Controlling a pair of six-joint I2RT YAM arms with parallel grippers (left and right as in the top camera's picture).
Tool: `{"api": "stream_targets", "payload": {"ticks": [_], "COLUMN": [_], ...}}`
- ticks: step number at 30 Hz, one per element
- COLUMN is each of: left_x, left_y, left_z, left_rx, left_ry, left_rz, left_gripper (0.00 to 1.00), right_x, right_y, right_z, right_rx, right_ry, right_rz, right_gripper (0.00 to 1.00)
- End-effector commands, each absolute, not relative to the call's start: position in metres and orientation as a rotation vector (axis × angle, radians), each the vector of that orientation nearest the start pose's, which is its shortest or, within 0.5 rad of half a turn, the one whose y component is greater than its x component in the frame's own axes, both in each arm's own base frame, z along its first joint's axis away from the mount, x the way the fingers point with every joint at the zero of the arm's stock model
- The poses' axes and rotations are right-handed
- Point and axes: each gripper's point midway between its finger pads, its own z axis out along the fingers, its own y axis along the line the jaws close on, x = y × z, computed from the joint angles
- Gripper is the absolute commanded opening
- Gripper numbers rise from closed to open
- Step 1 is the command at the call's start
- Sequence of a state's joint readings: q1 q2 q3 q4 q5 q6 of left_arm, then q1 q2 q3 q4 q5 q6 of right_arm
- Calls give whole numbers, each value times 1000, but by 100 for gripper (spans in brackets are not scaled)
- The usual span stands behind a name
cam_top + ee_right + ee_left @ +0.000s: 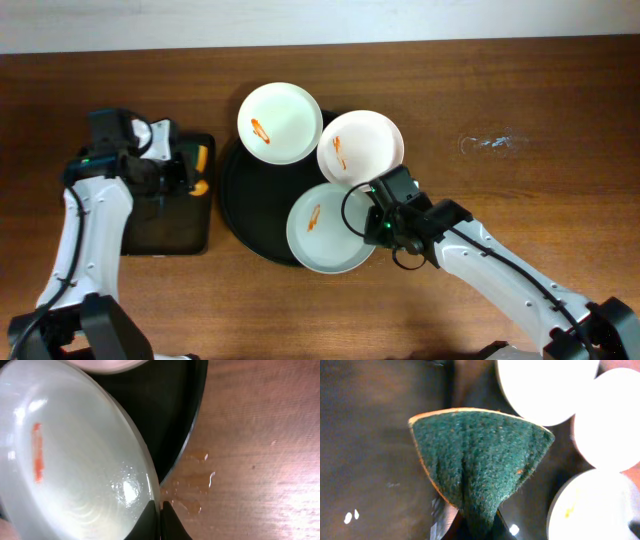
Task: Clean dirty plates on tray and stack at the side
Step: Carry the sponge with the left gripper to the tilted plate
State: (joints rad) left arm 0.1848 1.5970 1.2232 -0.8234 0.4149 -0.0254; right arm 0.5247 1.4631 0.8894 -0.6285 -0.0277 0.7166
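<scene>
Three white dirty plates lie on the round black tray (236, 205), each with an orange smear: one at the back left (279, 122), one at the back right (360, 147) and one at the front (325, 228). My right gripper (372, 225) is shut on the right rim of the front plate (70, 460), one finger inside the rim and one outside; the jaws (159, 515) pinch it tightly. My left gripper (195, 172) is to the left of the tray, shut on a folded green sponge (480, 460) that fans out from its jaws (472, 527).
A rectangular black tray (165, 230) lies under my left arm, just left of the round tray. Water drops (197, 480) sit on the wood beside the tray rim (192, 425), and a wet patch (490, 142) lies on the right of the table.
</scene>
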Motion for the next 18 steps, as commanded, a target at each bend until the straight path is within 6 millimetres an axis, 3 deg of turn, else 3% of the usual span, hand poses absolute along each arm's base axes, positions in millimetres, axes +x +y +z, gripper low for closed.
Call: {"api": "stream_targets", "payload": {"ticks": [1,4,9,12,15,18], "left_x": [370,362,349,340,334,335], "left_y": [-55,-97,-138,-173,-198,-203], "left_z": [143,143,143,146,145,132], "left_rx": [41,193,250,321,400,404], "left_ry": [2652,2664,2694,2689,2672,2705], "left_rz": [-657,-693,-739,-784,-780,-700], "left_gripper": [0,0,0,0,0,0], "right_x": [282,284,274,277,278,275], "right_y": [161,162,156,149,150,155], "right_z": [70,70,67,87,90,72], "right_rx": [222,221,179,111,101,93], "right_ry": [2791,2785,2829,2839,2841,2903], "right_rz": [282,287,243,159,157,157], "right_gripper": [4,4,4,4,4,4]}}
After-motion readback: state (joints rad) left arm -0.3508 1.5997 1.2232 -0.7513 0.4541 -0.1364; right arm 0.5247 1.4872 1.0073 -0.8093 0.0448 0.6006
